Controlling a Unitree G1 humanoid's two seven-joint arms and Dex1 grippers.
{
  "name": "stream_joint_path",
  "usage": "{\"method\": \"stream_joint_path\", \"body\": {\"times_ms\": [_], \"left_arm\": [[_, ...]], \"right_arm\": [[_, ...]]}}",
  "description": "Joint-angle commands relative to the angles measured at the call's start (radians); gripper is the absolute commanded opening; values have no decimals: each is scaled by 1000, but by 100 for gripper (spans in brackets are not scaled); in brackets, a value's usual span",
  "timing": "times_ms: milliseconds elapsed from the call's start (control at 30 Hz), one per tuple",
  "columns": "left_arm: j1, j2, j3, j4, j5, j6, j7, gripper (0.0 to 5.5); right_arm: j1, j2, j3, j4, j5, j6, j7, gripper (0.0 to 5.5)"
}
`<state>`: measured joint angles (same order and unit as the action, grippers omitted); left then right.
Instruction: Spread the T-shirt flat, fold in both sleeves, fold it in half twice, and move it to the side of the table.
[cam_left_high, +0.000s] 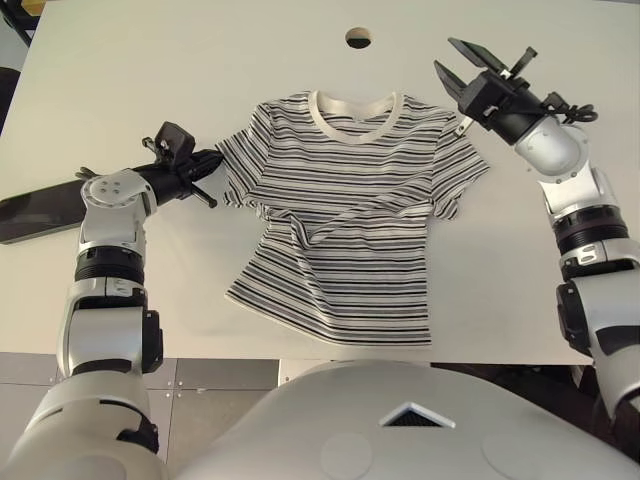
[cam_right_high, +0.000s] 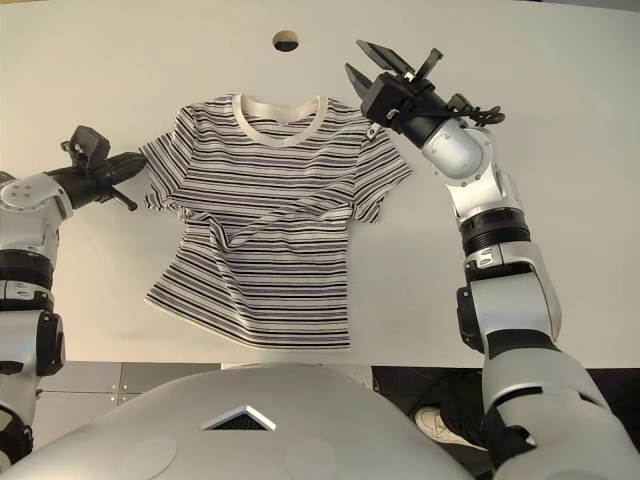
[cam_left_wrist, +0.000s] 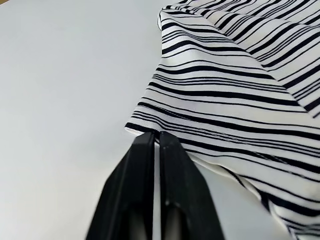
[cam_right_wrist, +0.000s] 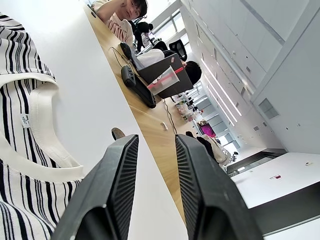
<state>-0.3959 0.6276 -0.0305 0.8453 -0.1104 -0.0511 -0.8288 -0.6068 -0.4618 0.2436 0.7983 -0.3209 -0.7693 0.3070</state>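
A black-and-white striped T-shirt (cam_left_high: 345, 215) with a cream collar lies face up in the middle of the white table (cam_left_high: 150, 70), collar toward the far side. Its body is creased near the left waist. My left gripper (cam_left_high: 213, 160) lies low at the outer edge of the left sleeve (cam_left_wrist: 215, 95), its fingers shut just beside the sleeve hem. My right gripper (cam_left_high: 466, 62) hovers open above the table, just beyond the shirt's right shoulder and sleeve (cam_left_high: 458, 165), holding nothing. In the right wrist view its fingers (cam_right_wrist: 122, 165) stand apart to the right of the collar (cam_right_wrist: 37, 125).
A round cable hole (cam_left_high: 358, 37) is in the table behind the collar. A long black object (cam_left_high: 35, 215) lies at the table's left edge by my left elbow. The shirt's hem lies close to the table's front edge (cam_left_high: 200, 355). Bare tabletop stretches left and right.
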Motion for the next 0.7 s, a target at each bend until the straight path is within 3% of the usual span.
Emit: {"method": "stream_joint_path", "body": {"times_ms": [33, 433, 700], "left_arm": [[17, -14, -8, 19, 23, 38, -12, 12], [31, -19, 107, -223, -135, 217, -79, 12], [82, -52, 108, -415, -188, 339, -83, 12]], "right_arm": [[-1, -3, 3, -9, -13, 10, 0, 132], [3, 0, 7, -4, -21, 10, -7, 132], [-4, 5, 11, 4, -23, 12, -11, 132]]}}
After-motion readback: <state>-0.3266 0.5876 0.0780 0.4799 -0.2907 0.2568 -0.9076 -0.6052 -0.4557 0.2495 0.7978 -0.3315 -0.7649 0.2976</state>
